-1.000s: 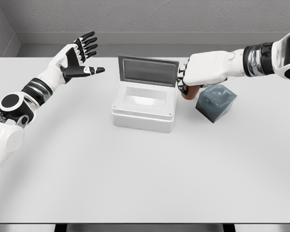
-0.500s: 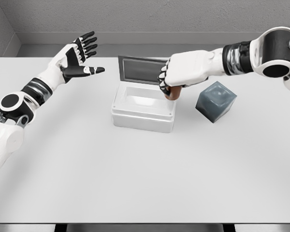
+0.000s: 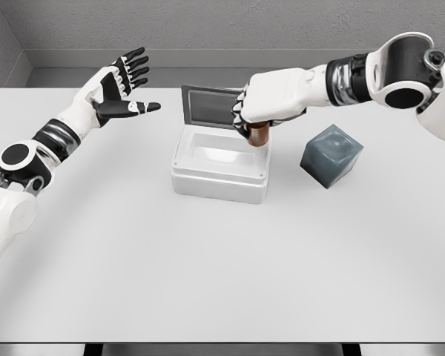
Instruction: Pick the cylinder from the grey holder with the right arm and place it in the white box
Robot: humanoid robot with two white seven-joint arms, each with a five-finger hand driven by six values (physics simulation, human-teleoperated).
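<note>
right hand [image 3: 271, 104] fingers [image 3: 241, 119] curled tight around the brown cylinder [image 3: 258, 136], held upright over the right rear corner of the white box [image 3: 221, 167], lid raised behind. left hand [image 3: 122, 85] raised off to the left, fingers spread, holding nothing. grey holder [image 3: 331, 155] alone on the white table [image 3: 222, 267], right of the box. grey wall [image 3: 222, 26] behind.

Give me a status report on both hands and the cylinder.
Right hand shut on brown cylinder, over right rim of open white box. Left hand open, raised far left. Grey holder empty. Nothing in the way.
</note>
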